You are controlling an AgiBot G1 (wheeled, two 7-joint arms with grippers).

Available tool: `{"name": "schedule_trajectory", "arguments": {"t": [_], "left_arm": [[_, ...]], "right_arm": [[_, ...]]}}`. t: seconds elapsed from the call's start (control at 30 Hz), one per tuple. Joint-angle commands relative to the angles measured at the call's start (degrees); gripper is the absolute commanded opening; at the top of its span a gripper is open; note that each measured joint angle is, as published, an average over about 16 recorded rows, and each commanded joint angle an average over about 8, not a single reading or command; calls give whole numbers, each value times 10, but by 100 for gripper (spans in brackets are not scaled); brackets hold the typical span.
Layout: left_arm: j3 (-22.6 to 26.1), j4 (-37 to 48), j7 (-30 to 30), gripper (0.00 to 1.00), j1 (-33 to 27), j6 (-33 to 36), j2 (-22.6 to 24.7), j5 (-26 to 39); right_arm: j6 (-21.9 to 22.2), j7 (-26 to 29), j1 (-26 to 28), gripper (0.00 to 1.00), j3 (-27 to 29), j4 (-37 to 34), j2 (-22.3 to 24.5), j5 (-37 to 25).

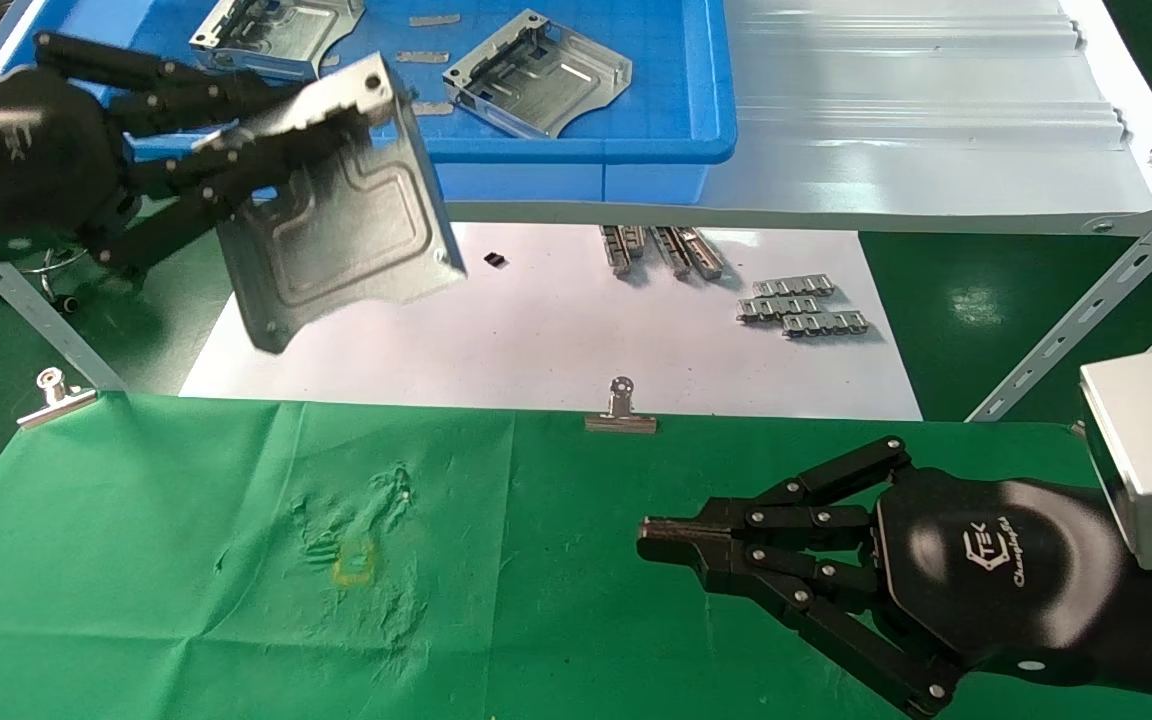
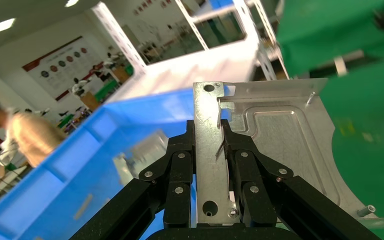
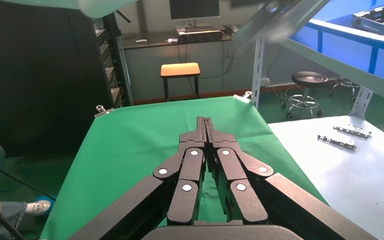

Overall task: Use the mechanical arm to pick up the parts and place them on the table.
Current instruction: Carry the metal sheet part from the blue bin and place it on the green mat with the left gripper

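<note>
This is a factory workshop or robot test floor. Slotted steel racking frames a bench carrying a blue bin of stamped metal parts, with toothed strips on a white sheet below the bin. Beyond the bench stand a stool, a monitor, a wall poster, ceiling lights and a worker.

Bin part cut by top edge; person blurred.
</note>
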Motion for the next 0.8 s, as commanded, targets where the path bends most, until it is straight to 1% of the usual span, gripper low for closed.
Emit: {"name": "schedule_trajectory", "arguments": {"t": [0.03, 0.17, 0.37, 0.63, 0.8], "left_arm": [[12, -34, 13, 0, 23, 0, -18, -14], [44, -69, 52, 0, 67, -2, -44, -23], [93, -83, 119, 0, 119, -5, -63, -17], [156, -50, 236, 0, 156, -9, -52, 13], [173, 1, 280, 0, 154, -22, -31, 23]], "right_arm": [[0, 0, 0, 0, 0, 0, 0, 0], [0, 0, 0, 0, 0, 0, 0, 0], [0, 0, 0, 0, 0, 0, 0, 0], [0, 0, 0, 0, -1, 0, 0, 0], [0, 0, 0, 0, -1, 0, 0, 0]]}}
